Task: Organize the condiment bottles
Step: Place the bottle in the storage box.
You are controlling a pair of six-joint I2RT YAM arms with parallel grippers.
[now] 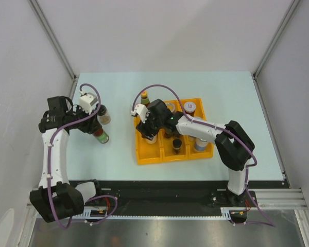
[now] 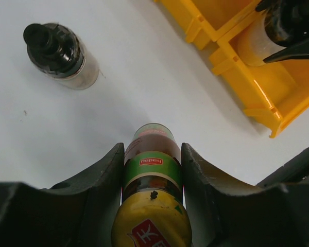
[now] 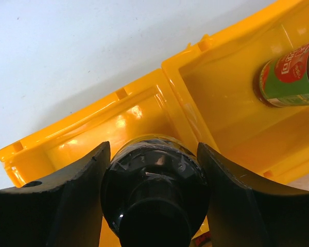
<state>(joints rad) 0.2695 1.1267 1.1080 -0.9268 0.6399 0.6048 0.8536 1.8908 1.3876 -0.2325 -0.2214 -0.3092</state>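
Observation:
My left gripper [image 1: 97,129] is shut on a slim sauce bottle [image 2: 152,172] with a yellow cap and a green and red label, which is held above the table left of the tray; the gripper also shows in the left wrist view [image 2: 152,154]. A black-capped spice jar [image 1: 104,116] stands just behind it and shows in the left wrist view [image 2: 59,51]. My right gripper [image 1: 148,131] is shut on a black-capped spice jar [image 3: 154,180] inside the front-left compartment of the yellow tray [image 1: 149,157]; the gripper also shows in the right wrist view [image 3: 153,154].
In the tray stand a slim sauce bottle [image 1: 144,96] at the back left, a silver-lidded jar [image 1: 170,106], a red-lidded jar [image 1: 189,107], a dark jar [image 1: 176,144] and a blue-labelled shaker [image 1: 201,144]. The slim sauce bottle also shows in the right wrist view [image 3: 288,77].

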